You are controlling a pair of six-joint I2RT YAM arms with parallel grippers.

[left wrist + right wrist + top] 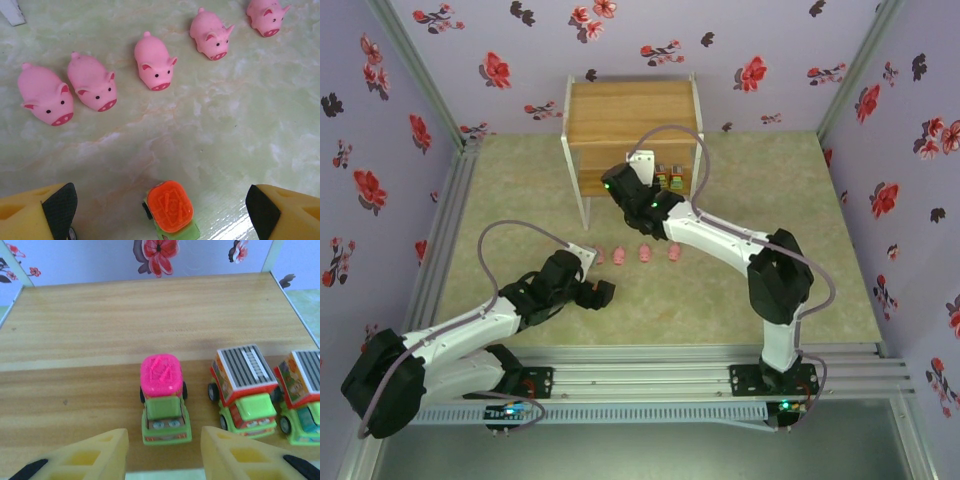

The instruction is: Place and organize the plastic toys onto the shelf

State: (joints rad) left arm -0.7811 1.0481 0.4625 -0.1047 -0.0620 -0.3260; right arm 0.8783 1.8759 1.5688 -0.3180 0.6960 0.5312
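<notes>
Orange-topped truck (170,210) sits on the desk (240,130) right btwn the left claw's (161,215) wide-apart fingers. Its long axis points away toward the pink pigs (154,62), i.e. crosswise to the closing line, so the jaws would meet its flanks. Left arm is much nearer it. Right claw (164,437) is at the shelf (100,315), fingers only part open, just in front of the magenta-topped truck (162,390), parked beside two grey-roofed trucks (247,390)
</notes>
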